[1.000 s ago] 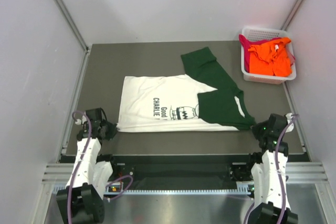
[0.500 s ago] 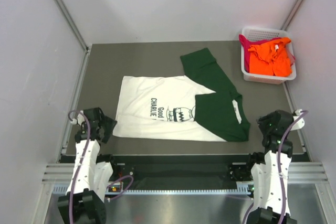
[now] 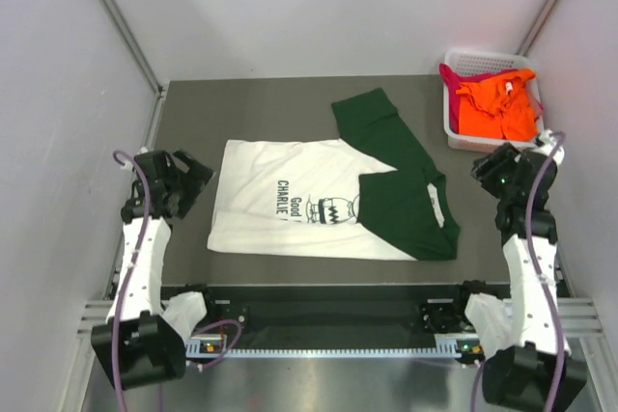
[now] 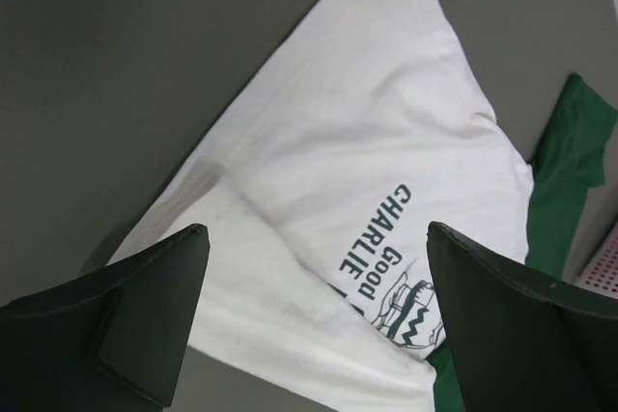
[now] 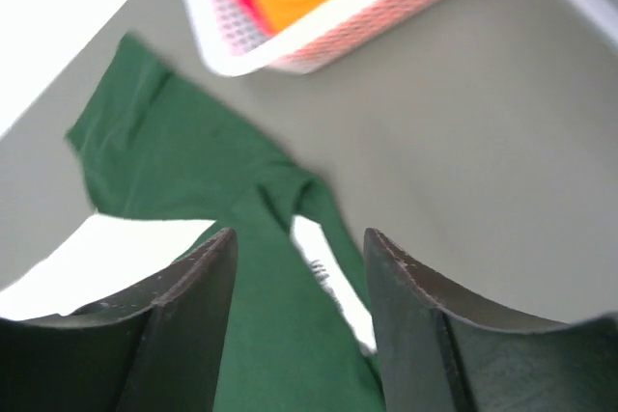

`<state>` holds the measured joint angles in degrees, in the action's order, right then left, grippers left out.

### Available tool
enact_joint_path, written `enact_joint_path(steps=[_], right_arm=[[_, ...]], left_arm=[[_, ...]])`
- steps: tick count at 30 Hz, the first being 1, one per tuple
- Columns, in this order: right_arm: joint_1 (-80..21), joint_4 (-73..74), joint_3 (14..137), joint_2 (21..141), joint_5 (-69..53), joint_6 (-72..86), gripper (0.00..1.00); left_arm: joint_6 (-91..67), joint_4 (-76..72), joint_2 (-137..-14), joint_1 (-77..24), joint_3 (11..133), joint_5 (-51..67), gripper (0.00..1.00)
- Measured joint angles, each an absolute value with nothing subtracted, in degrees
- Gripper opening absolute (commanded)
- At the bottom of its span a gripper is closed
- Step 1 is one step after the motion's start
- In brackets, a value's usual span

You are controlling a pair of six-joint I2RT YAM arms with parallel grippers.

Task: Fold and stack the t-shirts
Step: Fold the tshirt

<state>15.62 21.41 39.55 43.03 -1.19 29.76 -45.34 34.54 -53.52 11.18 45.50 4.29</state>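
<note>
White cotton t-shirt with dark green sleeves and black print lies flat mid-tabletop. One sleeve is folded onto the chest, the other pokes out far. My left jaws hang spread wide and empty by its left hem. My right jaws, parted, hold nothing near the white lattice basket. Far sleeve next, I reckon: pinch low, lay it in flat, no bunching.

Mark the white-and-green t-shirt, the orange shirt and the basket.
white-and-green t-shirt (image 3: 249,202), top view, white body beside the print.
orange shirt (image 3: 497,111), top view, middle of the bunched cloth.
white lattice basket (image 3: 488,146), top view, near wall.
</note>
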Motion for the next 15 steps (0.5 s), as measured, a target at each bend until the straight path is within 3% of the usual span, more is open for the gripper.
enact_joint_path(steps=[2,3,4,9,10,12,13,15], right_arm=[[12.45,20.40,42.37,47.13,-1.34,28.16,0.59],[10.57,20.47,44.49,49.78,-1.28,27.38,0.63],[8.84,20.36,46.41,52.05,-1.10,26.81,0.74],[2.90,18.28,55.99,62.52,-0.97,24.84,0.75],[2.26,18.04,57.65,64.38,-1.02,24.58,0.85],[1.34,17.61,61.34,68.77,-1.19,24.16,0.91],[1.15,17.56,63.22,70.98,-1.21,23.88,0.99],[0.95,17.50,67.37,75.85,-1.39,23.57,1.00]], left_arm=[[-44.73,31.29,-57.19,11.18,46.33,7.75,0.99],[-44.56,29.69,-58.94,11.18,46.50,9.45,0.99],[-44.42,28.23,-60.42,11.16,46.54,10.74,0.99],[-44.47,23.40,-66.35,11.16,47.81,13.89,0.98],[-44.56,22.57,-67.40,11.16,48.45,14.20,0.98],[-44.88,20.29,-69.93,11.07,49.91,14.74,0.97],[-45.06,19.16,-71.13,10.94,50.61,14.92,0.97],[-45.36,17.21,-73.89,10.70,52.18,15.07,0.95]])
